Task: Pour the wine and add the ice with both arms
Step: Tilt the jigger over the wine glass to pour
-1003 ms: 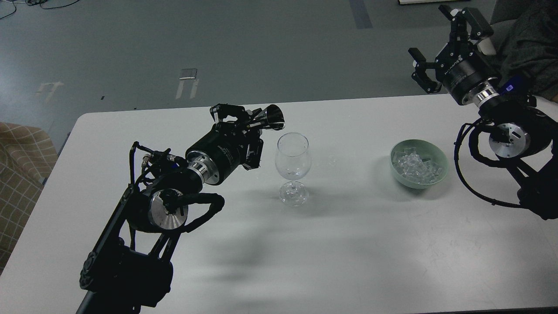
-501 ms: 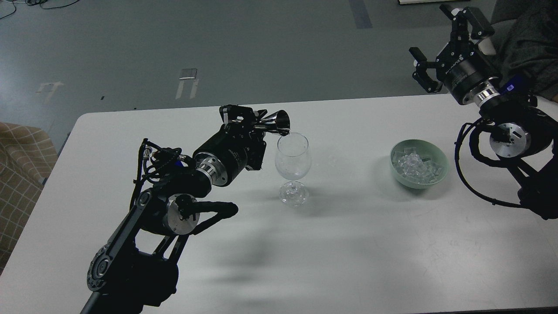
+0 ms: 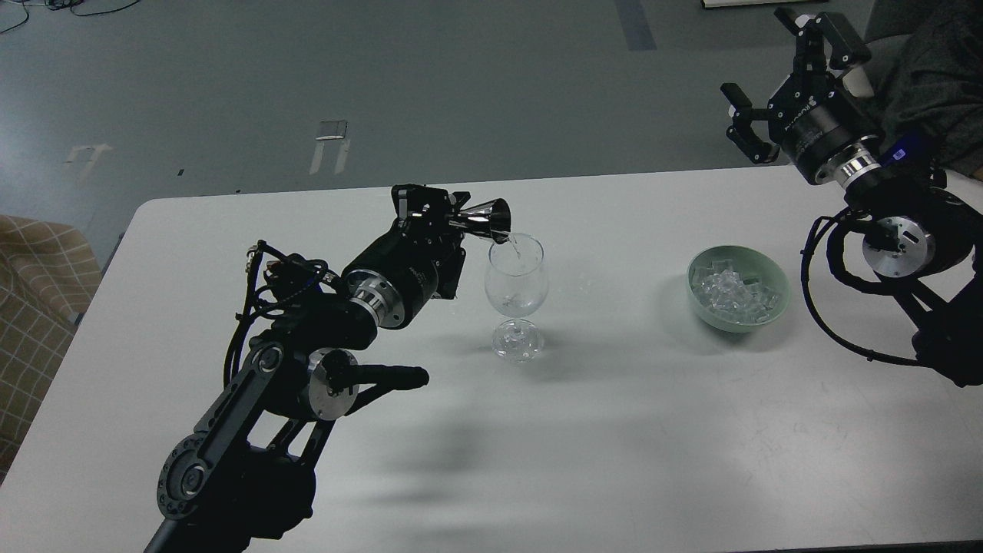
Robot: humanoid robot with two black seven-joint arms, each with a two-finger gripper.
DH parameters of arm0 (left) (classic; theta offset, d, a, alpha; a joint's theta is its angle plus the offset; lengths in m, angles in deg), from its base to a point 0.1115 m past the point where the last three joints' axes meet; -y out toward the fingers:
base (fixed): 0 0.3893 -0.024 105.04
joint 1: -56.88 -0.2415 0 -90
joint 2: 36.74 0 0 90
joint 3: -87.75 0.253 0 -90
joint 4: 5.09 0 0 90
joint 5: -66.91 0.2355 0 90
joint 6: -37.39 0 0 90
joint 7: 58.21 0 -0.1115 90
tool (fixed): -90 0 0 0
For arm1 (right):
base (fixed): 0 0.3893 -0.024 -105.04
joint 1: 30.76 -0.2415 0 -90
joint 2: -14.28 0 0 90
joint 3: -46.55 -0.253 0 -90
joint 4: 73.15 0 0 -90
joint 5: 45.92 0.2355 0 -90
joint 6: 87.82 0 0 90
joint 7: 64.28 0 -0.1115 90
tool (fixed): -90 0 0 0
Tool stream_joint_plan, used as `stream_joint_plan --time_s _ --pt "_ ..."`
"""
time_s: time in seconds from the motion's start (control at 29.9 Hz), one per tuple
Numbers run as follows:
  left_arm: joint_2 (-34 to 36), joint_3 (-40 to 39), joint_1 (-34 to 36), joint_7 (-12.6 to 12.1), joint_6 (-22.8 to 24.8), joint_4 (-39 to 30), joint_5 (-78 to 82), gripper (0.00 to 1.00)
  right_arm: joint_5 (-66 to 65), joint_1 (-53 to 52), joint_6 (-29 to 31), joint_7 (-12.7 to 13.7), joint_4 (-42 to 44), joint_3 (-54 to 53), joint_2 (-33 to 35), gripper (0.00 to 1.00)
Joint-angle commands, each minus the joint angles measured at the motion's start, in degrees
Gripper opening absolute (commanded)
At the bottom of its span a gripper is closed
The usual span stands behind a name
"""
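Observation:
A clear stemmed glass (image 3: 516, 296) stands upright at the middle of the white table (image 3: 614, 430). My left gripper (image 3: 438, 211) is shut on a shiny metal jigger (image 3: 485, 217), tipped on its side with its mouth over the glass's left rim; a thin clear stream runs from it into the glass. A pale green bowl (image 3: 774, 286) to the right holds a heap of clear ice cubes (image 3: 733, 294). My right gripper (image 3: 783, 81) is open and empty, raised above the table's far right edge, well apart from the bowl.
A tan checked chair (image 3: 34, 284) stands off the table's left edge. A dark seat or cloth (image 3: 937, 77) lies behind my right arm. Grey floor lies beyond the table's far edge.
My left arm has moved right and tipped the jigger further, bringing its mouth over the glass rim; liquid now runs out. The right arm has hardly moved.

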Motion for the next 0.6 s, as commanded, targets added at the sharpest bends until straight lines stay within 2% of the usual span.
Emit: stream_joint_plan --time_s 0.0,0.57 --pt "0.2 0.3 0.3 0.0 0.0 -0.2 2.2 0.00 0.0 0.0 0.0 -0.1 0.0 0.0 0.0 1.00" --pt "1.3 0.9 1.7 -0.5 0.2 -1.9 10.1 0.00 0.0 0.0 0.0 -0.1 0.1 0.0 0.0 1.00"
